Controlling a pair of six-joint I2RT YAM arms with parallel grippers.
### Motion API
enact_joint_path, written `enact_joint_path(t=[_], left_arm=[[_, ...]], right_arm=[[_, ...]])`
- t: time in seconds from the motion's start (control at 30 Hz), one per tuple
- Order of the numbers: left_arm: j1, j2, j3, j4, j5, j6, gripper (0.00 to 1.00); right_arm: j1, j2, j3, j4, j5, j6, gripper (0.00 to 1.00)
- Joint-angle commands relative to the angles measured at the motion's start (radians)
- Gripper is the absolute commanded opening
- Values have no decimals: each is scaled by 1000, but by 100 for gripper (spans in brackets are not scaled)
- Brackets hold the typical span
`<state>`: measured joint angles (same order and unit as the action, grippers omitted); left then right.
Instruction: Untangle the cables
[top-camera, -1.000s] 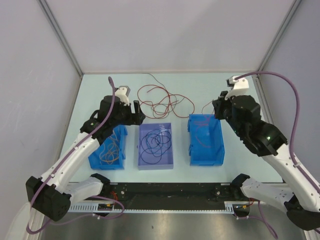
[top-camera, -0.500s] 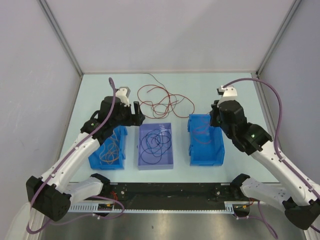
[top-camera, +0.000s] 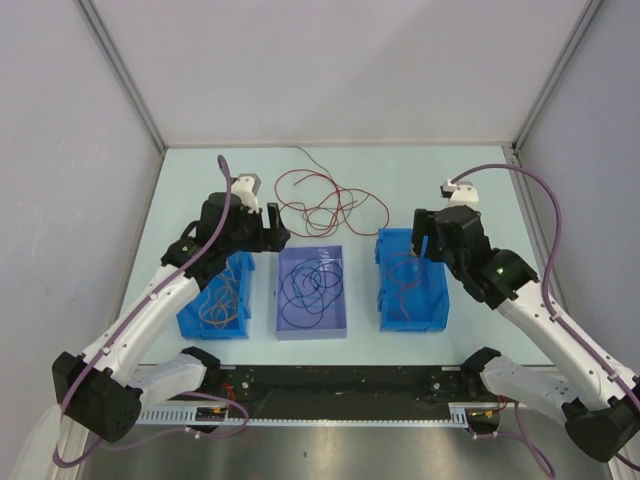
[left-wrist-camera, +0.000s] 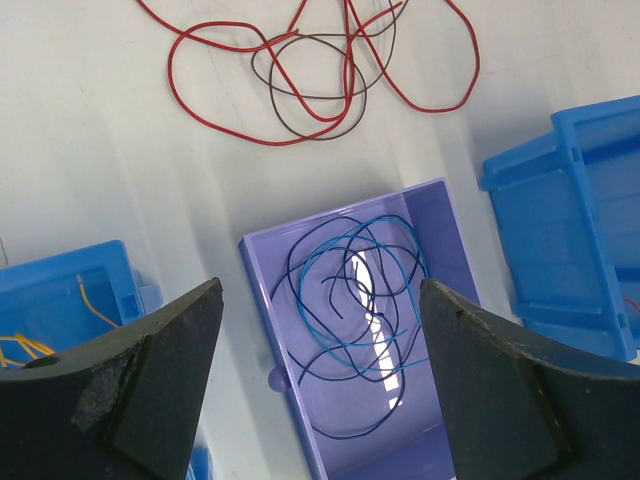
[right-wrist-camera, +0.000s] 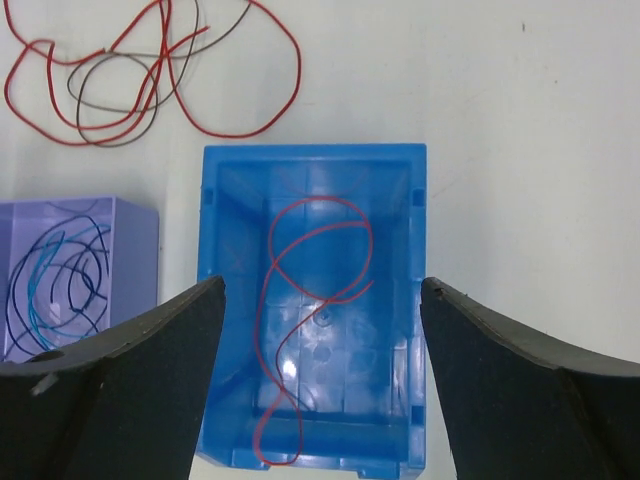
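The right claw (right-wrist-camera: 320, 292) is now hanging released, its jaws gaping where a second ago they were clenched. The red wire (right-wrist-camera: 322, 199) is lying in loose curls on the floor of the blue bin (right-wrist-camera: 310, 152) directly beneath the claw, touching neither finger. That is looking like one cable sorted and dropped off. Ahead of the claw and off to its left, the remaining tangle (left-wrist-camera: 345, 70) of red and brown wires is still sprawling on the table (right-wrist-camera: 500, 100), so more pulling apart is waiting. The left claw (left-wrist-camera: 320, 295) is hovering released too, gripping nothing, with the purple bin (left-wrist-camera: 345, 208) of dark blue wires (left-wrist-camera: 345, 300) lying right under it.
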<state>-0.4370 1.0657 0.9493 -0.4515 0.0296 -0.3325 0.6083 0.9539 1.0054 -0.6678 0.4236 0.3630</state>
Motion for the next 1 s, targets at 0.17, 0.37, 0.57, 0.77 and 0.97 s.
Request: enact_joint_path(t=[0.17, 0.37, 0.57, 0.77, 0.97], left_arm=[[6, 5, 2, 11, -19, -4, 85], [6, 37, 8, 19, -17, -7, 85], [6, 151, 69, 45, 15, -48, 85], [4, 292, 146, 71, 10, -91, 84], [3, 497, 271, 106, 6, -143, 82]], right_arm=[[-51, 81, 9, 155, -108, 19, 81], [-53, 170, 9, 218, -189, 34, 78], [-76, 243, 15, 332, -288, 42, 77], [-100, 319, 51, 395, -367, 36, 78], [-119, 365, 61, 430, -440, 31, 77]])
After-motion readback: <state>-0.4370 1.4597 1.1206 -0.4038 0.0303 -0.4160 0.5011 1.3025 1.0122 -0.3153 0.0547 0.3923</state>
